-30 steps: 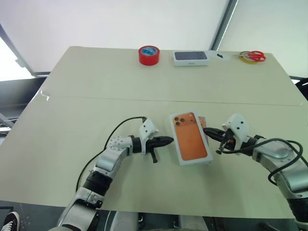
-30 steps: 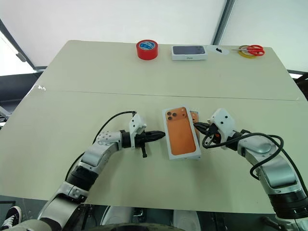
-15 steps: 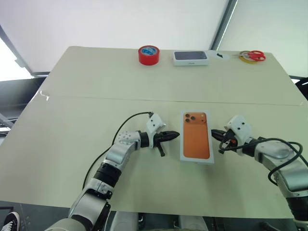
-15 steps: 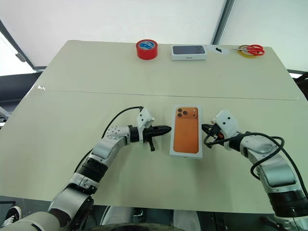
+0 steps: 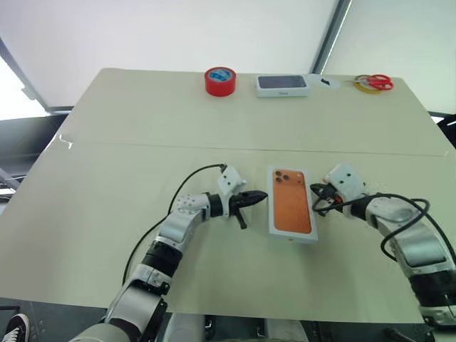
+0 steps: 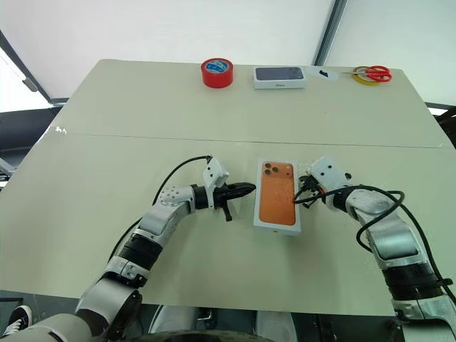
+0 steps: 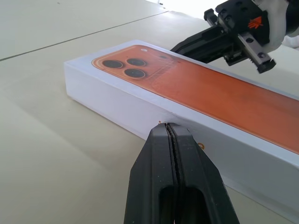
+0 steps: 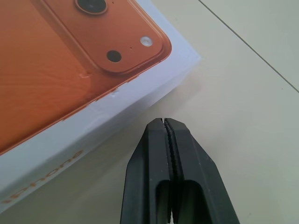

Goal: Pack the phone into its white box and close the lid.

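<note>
Black end effectors (image 5: 261,199) (image 6: 303,192) flank lid (image 5: 291,202).

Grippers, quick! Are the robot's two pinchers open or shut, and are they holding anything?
Left gripper: shut, holding nothing, tips by the white box's side.
Right gripper: shut, holding nothing, beside the box.

You are looking at one closed white box (image 5: 291,211) with an orange phone printed on top, one dark-topped box (image 5: 282,85), one red tape roll (image 5: 220,80), perhaps one pair of scissors (image 5: 375,81), and two grippers: left (image 5: 264,198), right (image 5: 314,191).
</note>
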`<state>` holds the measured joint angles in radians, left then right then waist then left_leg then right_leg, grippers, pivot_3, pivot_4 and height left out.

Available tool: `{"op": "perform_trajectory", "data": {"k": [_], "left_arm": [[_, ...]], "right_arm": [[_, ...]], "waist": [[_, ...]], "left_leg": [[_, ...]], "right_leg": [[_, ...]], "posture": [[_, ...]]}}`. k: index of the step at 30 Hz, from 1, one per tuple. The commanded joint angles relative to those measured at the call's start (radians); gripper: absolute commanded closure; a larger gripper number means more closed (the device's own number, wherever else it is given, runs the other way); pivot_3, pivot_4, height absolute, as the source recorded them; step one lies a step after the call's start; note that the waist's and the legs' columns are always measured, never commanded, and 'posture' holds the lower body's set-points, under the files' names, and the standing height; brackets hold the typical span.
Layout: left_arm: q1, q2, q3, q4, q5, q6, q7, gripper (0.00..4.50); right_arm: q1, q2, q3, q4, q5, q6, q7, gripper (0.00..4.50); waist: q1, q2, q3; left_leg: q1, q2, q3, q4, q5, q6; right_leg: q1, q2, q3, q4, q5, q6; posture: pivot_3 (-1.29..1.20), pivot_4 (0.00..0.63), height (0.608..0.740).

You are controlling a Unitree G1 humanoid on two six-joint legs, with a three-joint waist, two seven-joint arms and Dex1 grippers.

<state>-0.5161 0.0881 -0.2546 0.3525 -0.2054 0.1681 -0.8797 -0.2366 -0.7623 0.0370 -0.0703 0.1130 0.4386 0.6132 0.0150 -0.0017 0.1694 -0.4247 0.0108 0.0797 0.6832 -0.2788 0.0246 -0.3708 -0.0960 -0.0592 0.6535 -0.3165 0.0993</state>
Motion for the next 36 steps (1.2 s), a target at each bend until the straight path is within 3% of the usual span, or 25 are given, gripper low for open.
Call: {"op": "perform_trajectory", "data": {"k": [1,4,8,11,14,21,24,27,32,33,36], "left_arm": [[0.006,0.003,0.009,-0.036,0.001,-0.014,0.008,4.50],[-0.009,-0.002,0.047,-0.078,-0.045,0.022,0.024,4.50],[-0.074,-0.042,0.082,-0.125,-0.101,0.081,0.047,4.50],[-0.126,-0.076,0.067,-0.092,-0.099,0.102,0.041,4.50],[-0.147,-0.073,-0.008,0.006,-0.010,0.045,0.020,4.50],[-0.144,-0.021,-0.122,0.144,0.094,0.093,-0.050,4.50],[-0.141,-0.027,-0.056,0.109,0.030,0.128,-0.047,3.74],[-0.131,-0.001,-0.007,0.058,0.000,0.084,-0.052,2.36],[-0.089,0.126,0.094,-0.102,-0.070,0.107,-0.085,0.00],[-0.070,0.162,0.112,-0.141,-0.080,0.110,-0.096,0.00],[-0.013,0.257,0.154,-0.232,-0.100,0.112,-0.121,0.00]], "right_arm": [[0.017,-0.018,-0.013,-0.022,-0.028,-0.042,0.017,4.45],[0.018,-0.001,-0.091,-0.038,0.034,-0.095,0.044,4.45],[0.003,0.051,-0.235,-0.073,0.269,-0.058,0.151,4.45],[0.083,0.019,-0.243,-0.138,0.366,-0.024,0.287,4.45],[0.173,-0.038,-0.165,-0.177,0.285,-0.084,0.356,4.45],[0.195,-0.059,-0.043,-0.130,0.084,-0.206,0.308,4.45],[0.182,-0.042,-0.064,-0.140,0.175,-0.154,0.353,4.50],[0.127,0.001,-0.119,-0.132,0.257,-0.111,0.333,3.31],[0.045,0.008,-0.211,-0.081,0.348,-0.091,0.358,0.75],[0.042,-0.001,-0.222,-0.071,0.350,-0.108,0.375,0.20],[0.049,-0.028,-0.249,-0.043,0.339,-0.158,0.421,0.05]], "waist": [[-0.001,0.000,0.000],[-0.002,0.000,0.000],[0.002,0.000,0.001],[0.009,-0.001,0.001],[0.012,0.000,0.000],[-0.002,-0.003,-0.004],[-0.002,-0.004,-0.005],[-0.004,-0.004,-0.004],[-0.010,-0.001,-0.002],[-0.010,-0.001,-0.002],[-0.004,-0.001,-0.002]], "left_leg": [[0.000,0.000,0.000,0.000,0.000,0.000],[0.000,0.000,0.000,0.000,0.000,0.000],[0.000,0.000,0.000,0.000,0.000,-0.001],[0.000,0.000,-0.001,0.000,0.000,0.000],[0.000,0.000,0.000,0.000,0.000,0.000],[0.004,0.001,0.000,0.000,0.000,0.000],[0.010,0.001,0.000,-0.001,0.000,0.000],[0.012,0.002,-0.001,-0.001,-0.001,0.000],[0.011,0.002,-0.001,-0.004,0.000,-0.001],[0.011,0.002,-0.001,-0.004,0.000,-0.001],[0.011,0.001,-0.001,-0.004,0.000,-0.001]], "right_leg": [[0.000,0.000,0.000,0.000,0.000,0.000],[0.000,0.000,0.000,0.000,0.000,0.000],[0.000,0.000,0.000,0.000,0.000,0.000],[0.001,0.000,0.000,0.000,0.000,0.001],[0.002,0.001,0.000,-0.002,0.000,0.001],[0.003,0.002,0.000,0.000,0.000,0.001],[0.010,0.002,0.001,-0.003,0.000,0.001],[0.013,0.001,0.000,-0.003,0.000,0.001],[0.010,0.001,0.001,-0.004,0.000,0.000],[0.010,0.001,0.001,-0.004,0.000,0.000],[0.010,0.000,0.001,-0.004,0.000,0.000]], "posture": [[0.00,0.150,0.730],[0.00,0.150,0.730],[0.00,0.150,0.730],[0.00,0.150,0.730],[0.00,0.150,0.730],[0.00,0.150,0.730],[0.00,0.150,0.730],[0.00,0.150,0.730],[0.00,0.150,0.730],[0.00,0.150,0.730],[0.00,0.150,0.730]]}}
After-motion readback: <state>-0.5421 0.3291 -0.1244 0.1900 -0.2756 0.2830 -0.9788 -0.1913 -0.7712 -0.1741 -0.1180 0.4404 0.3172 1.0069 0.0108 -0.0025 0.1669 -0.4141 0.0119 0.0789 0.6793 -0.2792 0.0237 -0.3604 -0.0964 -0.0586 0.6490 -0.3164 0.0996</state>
